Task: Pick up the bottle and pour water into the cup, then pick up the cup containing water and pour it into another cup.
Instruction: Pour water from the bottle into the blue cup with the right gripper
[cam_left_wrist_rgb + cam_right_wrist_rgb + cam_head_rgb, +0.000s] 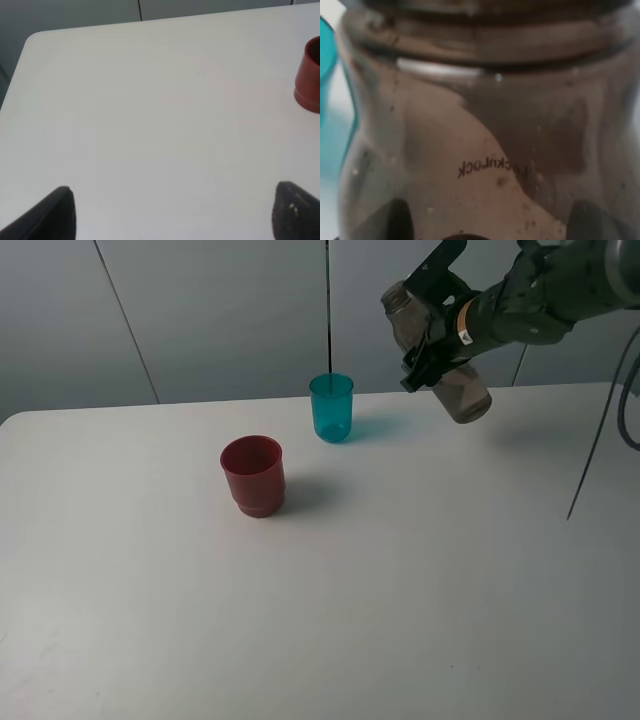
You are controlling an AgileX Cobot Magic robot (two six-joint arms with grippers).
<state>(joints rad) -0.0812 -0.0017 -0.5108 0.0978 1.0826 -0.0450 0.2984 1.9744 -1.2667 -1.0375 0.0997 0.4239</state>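
Right fingers point(428, 352) clenched on bottle point(462, 390), held tilted above bench point(400, 590), neck aimed toward cup point(331, 408). Cup is seen below fingers, off neck side; bottle mouth not yet over it. Left fingers point(60, 212) spread, empty.

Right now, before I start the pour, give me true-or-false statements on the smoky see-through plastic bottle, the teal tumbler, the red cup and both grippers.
The right gripper holds the tall smoky grey-brown see-through plastic bottle off the white table. True.
The small translucent teal-blue plastic tumbler lies on its side. False: it stands upright.
The squat opaque red plastic cup stands apart from the tumbler. True.
The left gripper is shut on the red cup. False: it is open and holds nothing.
The bottle's mouth hangs below its base. False: the neck end is higher.
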